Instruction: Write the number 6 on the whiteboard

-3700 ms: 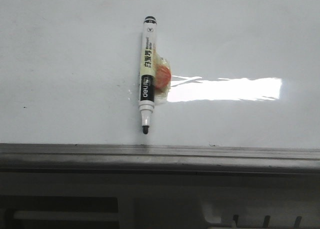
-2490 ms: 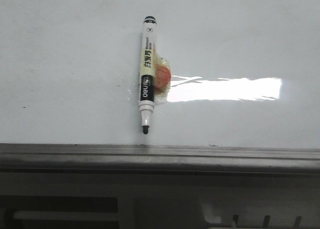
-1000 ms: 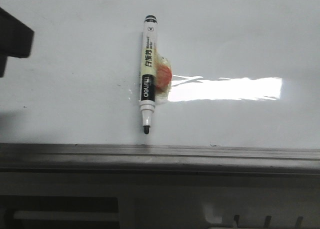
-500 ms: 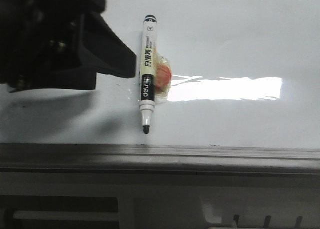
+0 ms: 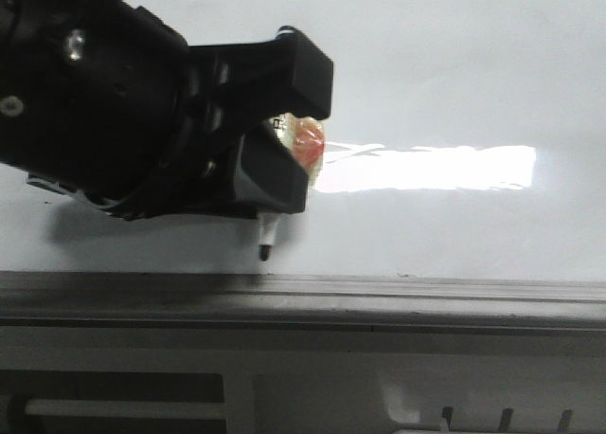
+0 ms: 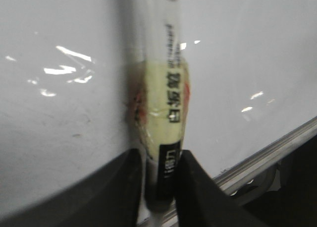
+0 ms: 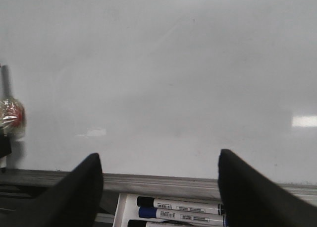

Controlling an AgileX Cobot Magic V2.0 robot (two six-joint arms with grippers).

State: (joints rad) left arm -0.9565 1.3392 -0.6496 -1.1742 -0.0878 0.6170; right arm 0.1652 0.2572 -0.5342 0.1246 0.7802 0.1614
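Left end effector (image 5: pixel 275 131) clenched around the marker pen (image 6: pixel 166 133) on the whiteboard (image 5: pixel 454 74).

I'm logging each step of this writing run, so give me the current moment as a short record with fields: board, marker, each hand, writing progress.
board: whiteboard, glossy, grey rim along its near edge, no ink stroke visible
marker: marker pen on the board, tip toward the rim, orange lump wrapped in clear film stuck to it
left hand: left hand, fingers on either side of the marker barrel
right hand: right hand, open, holding nothing, away from the marker
writing progress: number 6 not yet started
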